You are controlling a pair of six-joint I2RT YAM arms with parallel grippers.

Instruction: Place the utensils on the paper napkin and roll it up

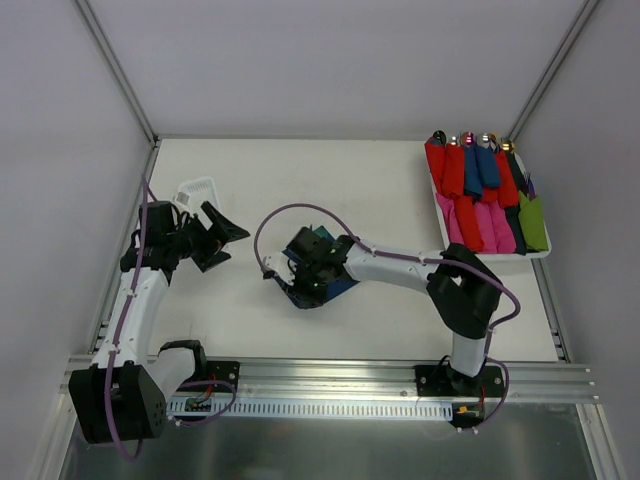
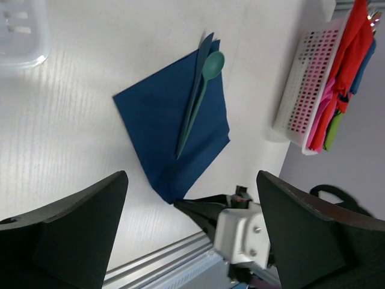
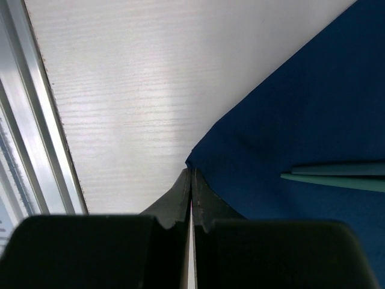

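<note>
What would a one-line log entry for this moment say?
utensils: lying on paper napkin | right gripper: shut on napkin corner | left gripper: open, holding nothing

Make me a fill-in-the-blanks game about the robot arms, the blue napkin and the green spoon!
1. The teal utensils lie on the paper napkin, which is dark ___.
2. The right gripper is shut on the napkin's ___.
3. The left gripper holds nothing, and its jaws are ___.

Missing words: blue, corner, open.
</note>
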